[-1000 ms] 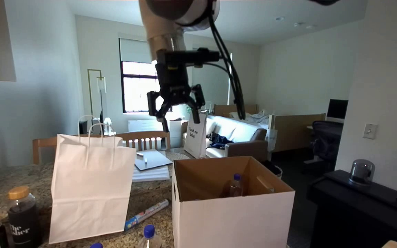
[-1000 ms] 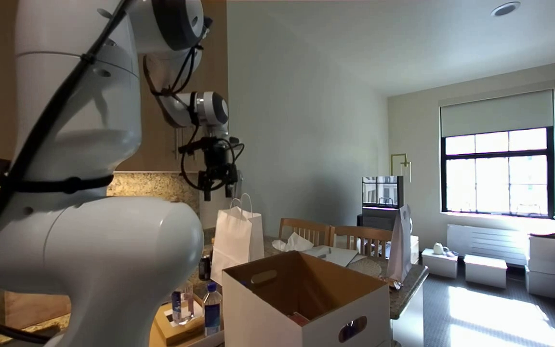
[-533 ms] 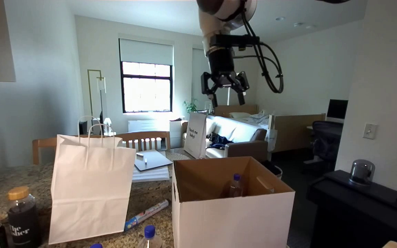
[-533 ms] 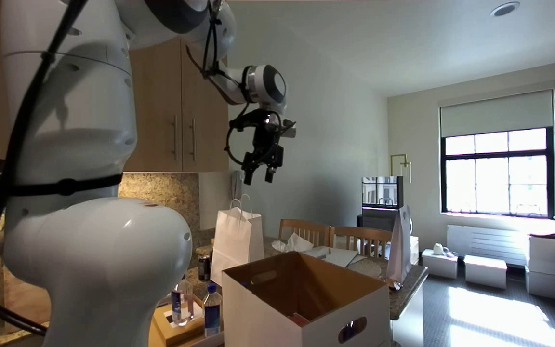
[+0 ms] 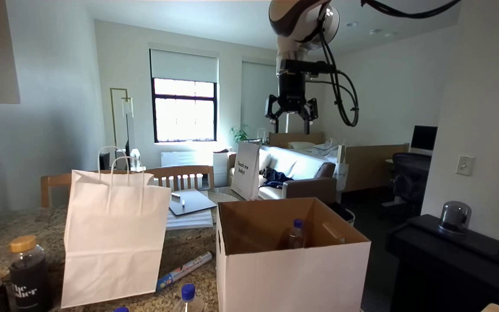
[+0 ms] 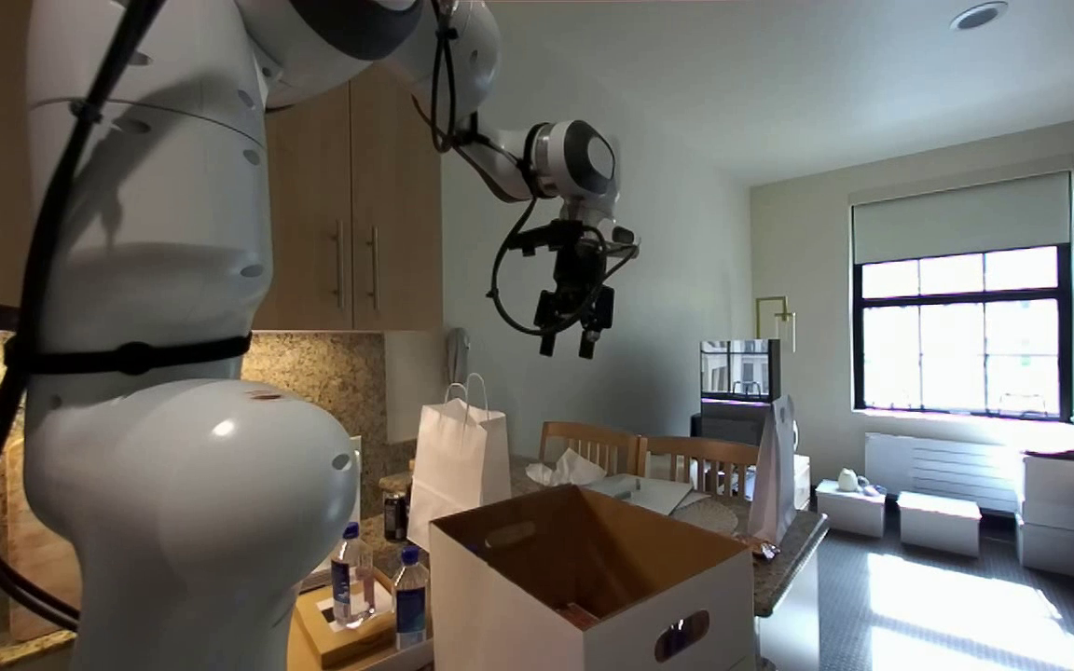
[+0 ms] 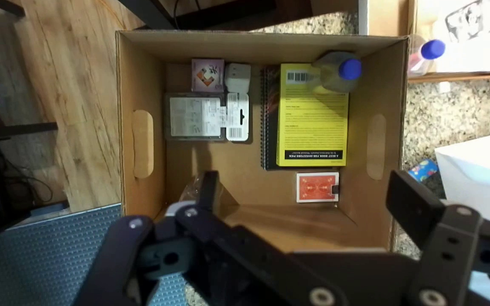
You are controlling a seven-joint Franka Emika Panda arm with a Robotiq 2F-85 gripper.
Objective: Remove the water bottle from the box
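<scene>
The large box (image 5: 293, 279) has white outer faces and brown inner walls. It also shows in an exterior view (image 6: 509, 615) and in the wrist view (image 7: 139, 78). A clear water bottle (image 5: 296, 239) with a blue-purple cap stands in it. In the wrist view, a clear bottle body (image 7: 192, 193) shows beside the left finger, which hides most of it. Another blue-capped bottle (image 7: 340, 76) stands in the box's upper right corner. My gripper (image 5: 292, 128), also in an exterior view (image 6: 567, 345) and in the wrist view (image 7: 311, 193), is open and empty, above the box.
A white paper bag (image 5: 115, 242) stands beside the box. Blue-capped bottles (image 6: 411, 606) stand outside it. Inside lie a yellow book (image 7: 313, 127), a red card pack (image 7: 317, 187) and packaged items (image 7: 196, 117). A blue tube (image 5: 184, 271) lies between bag and box.
The open gripper has moved to the right in both exterior views, from near the paper bag to above the box. The box and the bottles have not moved.
</scene>
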